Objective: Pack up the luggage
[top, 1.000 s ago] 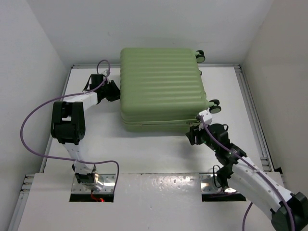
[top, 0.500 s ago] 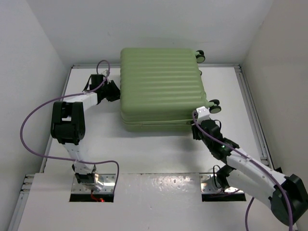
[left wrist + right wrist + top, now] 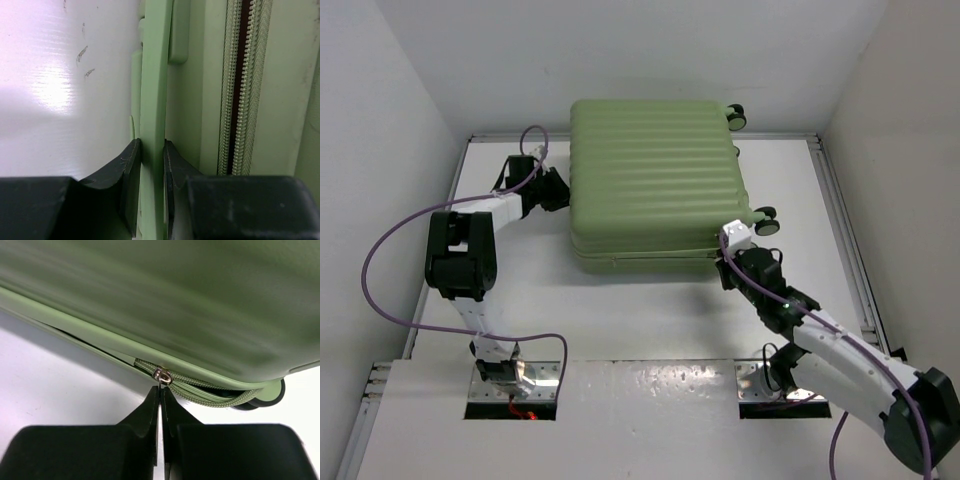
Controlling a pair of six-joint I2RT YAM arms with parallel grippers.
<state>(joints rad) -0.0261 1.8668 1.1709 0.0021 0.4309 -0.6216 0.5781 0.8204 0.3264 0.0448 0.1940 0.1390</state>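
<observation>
Right fingers (image 3: 145, 415) mostly hide the luggage (image 3: 200, 300) zipper pull (image 3: 162, 376).

The left arm (image 3: 492, 208) and right arm (image 3: 840, 350) are white tubular links joined by blocky black housings. Thin purple cables (image 3: 367, 265) loop along both. The wedge-shaped fingers (image 3: 145, 415) are matte black.

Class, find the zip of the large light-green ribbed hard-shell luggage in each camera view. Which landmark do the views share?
Top external: the zip runs along the near side of the light-green ribbed hard-shell luggage, below centre.
Left wrist: it runs top to bottom, right of centre.
Right wrist: it curves under the shell, centre, metal slider just above the right gripper.
Shared landmark: the green shell beside the zip.
</observation>
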